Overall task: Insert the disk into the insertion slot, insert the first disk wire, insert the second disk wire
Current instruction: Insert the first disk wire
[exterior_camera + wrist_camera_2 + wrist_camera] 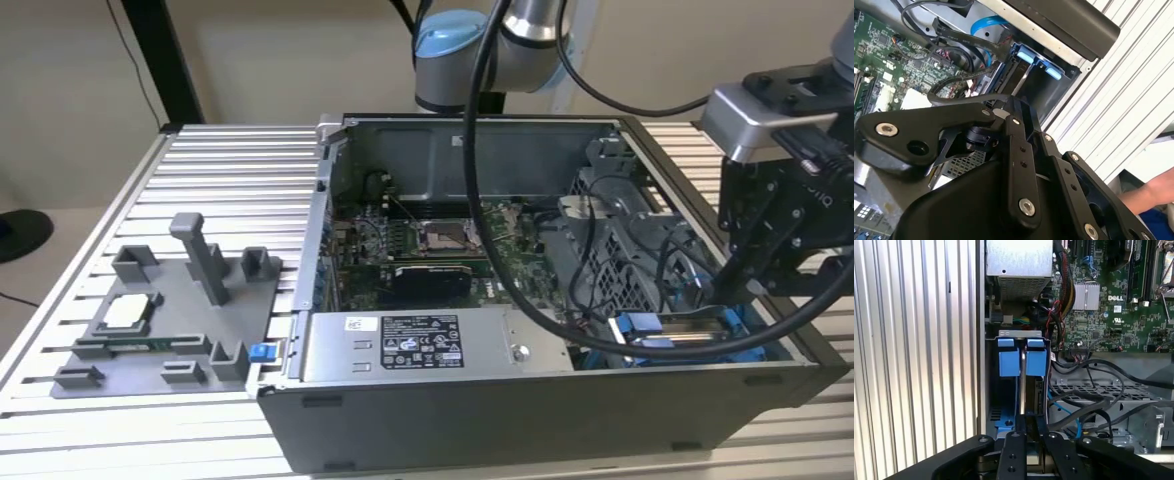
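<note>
The ribbed metal counter (200,170) stretches out on every side below the end effector (1023,365). On it stands the open computer case (534,430), and the end effector hangs over the case's corner. The arm (461,50) rises behind the case, well away from the end effector. The green motherboard (427,240) lies on the case floor, off to one side of the end effector. The grey labelled power supply box (414,345) sits along the case's edge, further from the end effector than the drive area. A grey parts fixture (160,330) rests on the counter outside the case, on the far side from the end effector. A grey perforated cage (1089,390) is just beside the end effector, with black cables (1094,405) draped across it.

The insertion slot (1056,100) lies straight ahead of the end effector. The disk (1009,362) sits down inside it, edge-on. The carrier's two blue tabs (1036,357) stand side by side at the slot's mouth. The end effector is drawn narrow, its fingers together as one thin strip. This strip is at the opposite end of the disk from the two tabs. I cannot tell whether it pinches anything there. A light blue cable (986,22) curves past just beyond the slot.
</note>
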`<state>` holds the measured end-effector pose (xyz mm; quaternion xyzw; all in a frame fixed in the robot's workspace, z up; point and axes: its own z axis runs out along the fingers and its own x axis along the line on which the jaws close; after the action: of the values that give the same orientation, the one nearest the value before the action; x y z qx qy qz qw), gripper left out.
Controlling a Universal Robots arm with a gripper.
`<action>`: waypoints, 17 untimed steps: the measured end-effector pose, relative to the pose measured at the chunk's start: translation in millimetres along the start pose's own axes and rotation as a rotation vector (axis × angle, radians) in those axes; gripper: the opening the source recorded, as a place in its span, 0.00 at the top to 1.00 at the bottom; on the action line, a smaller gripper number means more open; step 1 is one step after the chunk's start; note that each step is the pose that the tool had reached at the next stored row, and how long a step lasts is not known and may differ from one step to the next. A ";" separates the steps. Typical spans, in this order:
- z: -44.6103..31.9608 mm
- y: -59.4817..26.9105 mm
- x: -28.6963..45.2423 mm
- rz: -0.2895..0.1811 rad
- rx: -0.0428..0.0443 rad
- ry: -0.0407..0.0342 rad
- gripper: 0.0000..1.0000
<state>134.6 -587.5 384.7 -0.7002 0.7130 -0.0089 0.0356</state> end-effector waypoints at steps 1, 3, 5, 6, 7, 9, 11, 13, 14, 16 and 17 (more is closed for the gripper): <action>0.0 0.0 0.5 0.000 0.0000 0.0001 1.00; 0.3 0.0 2.3 0.000 0.0000 0.0001 1.00; 1.0 0.0 4.3 0.000 0.0000 -0.0001 1.00; 1.3 0.0 5.1 0.000 0.0000 0.0001 1.00; 2.1 0.1 5.6 0.001 0.0001 -0.0001 1.00; 4.2 0.2 6.0 0.003 0.0000 -0.0005 1.00; 6.3 0.3 5.9 0.008 0.0003 -0.0001 1.00; 8.5 0.4 5.3 0.013 0.0005 0.0002 1.00; 9.7 0.5 4.7 0.016 0.0006 0.0002 1.00; 12.4 0.4 3.8 0.021 0.0007 -0.0028 1.00; 13.7 0.1 3.0 0.022 0.0007 -0.0040 1.00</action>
<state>135.3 -590.0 371.0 -0.6923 0.7206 -0.0073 0.0373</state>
